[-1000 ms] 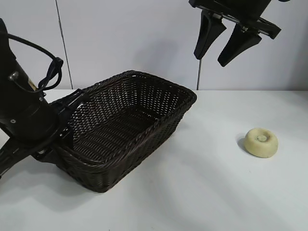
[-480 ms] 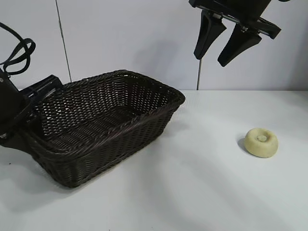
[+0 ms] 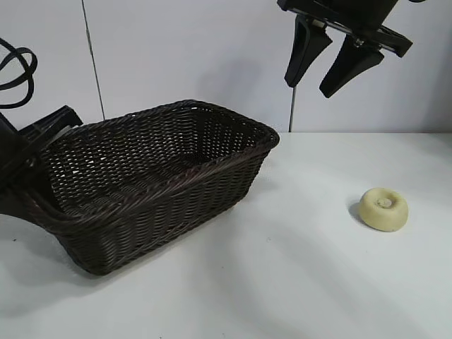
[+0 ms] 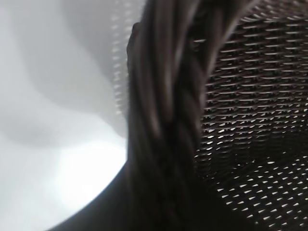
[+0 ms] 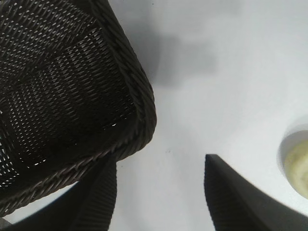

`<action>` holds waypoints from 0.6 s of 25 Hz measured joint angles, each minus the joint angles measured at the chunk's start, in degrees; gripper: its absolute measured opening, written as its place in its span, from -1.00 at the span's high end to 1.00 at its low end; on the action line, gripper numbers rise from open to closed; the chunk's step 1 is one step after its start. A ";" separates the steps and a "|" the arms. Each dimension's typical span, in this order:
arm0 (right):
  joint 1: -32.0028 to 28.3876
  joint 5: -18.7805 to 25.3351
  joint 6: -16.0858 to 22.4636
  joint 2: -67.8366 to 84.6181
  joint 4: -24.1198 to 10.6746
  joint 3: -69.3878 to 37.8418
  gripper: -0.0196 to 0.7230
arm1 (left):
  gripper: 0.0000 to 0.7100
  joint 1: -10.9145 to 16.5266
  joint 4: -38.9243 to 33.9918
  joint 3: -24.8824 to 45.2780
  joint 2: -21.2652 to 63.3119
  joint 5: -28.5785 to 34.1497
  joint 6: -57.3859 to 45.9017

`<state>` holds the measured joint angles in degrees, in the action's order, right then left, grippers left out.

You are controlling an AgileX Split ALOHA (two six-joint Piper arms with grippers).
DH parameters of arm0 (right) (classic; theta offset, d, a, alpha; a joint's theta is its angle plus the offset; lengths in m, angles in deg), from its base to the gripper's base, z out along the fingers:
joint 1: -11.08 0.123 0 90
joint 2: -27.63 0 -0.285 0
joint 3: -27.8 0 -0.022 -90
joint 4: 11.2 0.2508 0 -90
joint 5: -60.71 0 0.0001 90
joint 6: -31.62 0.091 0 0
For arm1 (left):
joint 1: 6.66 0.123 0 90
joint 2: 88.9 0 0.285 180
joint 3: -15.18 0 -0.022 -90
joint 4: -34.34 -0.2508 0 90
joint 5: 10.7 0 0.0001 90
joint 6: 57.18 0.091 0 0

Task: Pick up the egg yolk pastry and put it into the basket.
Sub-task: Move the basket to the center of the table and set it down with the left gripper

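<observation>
Gripping the basket (image 3: pixel 162 180) by its braided rim, the left tool (image 3: pixel 28 152) tilts it. Right tool (image 3: pixel 326 78) hangs open, high above; egg yolk pastry (image 3: pixel 383 208) rests on the table (image 3: pixel 311 282).

Table (image 3: pixel 296 282): white, smooth surface — fills the lower half of the exterior view, from left edge to right edge.
Wall (image 3: pixel 191 56): pale grey-white panels behind the table, filling the upper half of the frame.
Panel seams: two thin dark vertical lines — one at upper left (image 3: pixel 93 60), one right of centre (image 3: pixel 291 109), running down to the table's far edge.
</observation>
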<state>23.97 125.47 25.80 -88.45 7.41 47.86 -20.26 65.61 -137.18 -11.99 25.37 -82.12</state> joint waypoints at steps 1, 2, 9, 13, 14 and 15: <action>0.00 0.00 0.00 0.00 0.00 0.00 -0.13 | 0.72 0.00 0.00 -0.49 0.00 0.79 1.14; 0.00 0.00 0.00 0.00 0.00 0.00 -0.13 | 0.72 0.00 0.00 -0.99 0.00 1.69 2.28; 0.00 0.29 0.00 0.00 0.00 0.00 -0.13 | 0.72 0.00 -3.90 -10.87 0.00 8.07 7.32; 0.00 0.29 0.00 0.00 0.00 0.00 -0.13 | 0.72 0.00 -7.62 -13.86 0.00 11.15 7.48; 0.00 0.29 0.00 0.00 0.00 0.00 -0.13 | 0.72 0.02 -8.14 -14.11 -0.16 11.70 7.46; 0.00 0.29 0.00 0.00 0.00 0.00 -0.13 | 0.72 0.02 -8.54 -14.35 -0.53 12.35 7.63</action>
<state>23.97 125.76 25.80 -88.45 7.41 47.86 -20.25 57.07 -151.53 -12.52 37.72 -74.49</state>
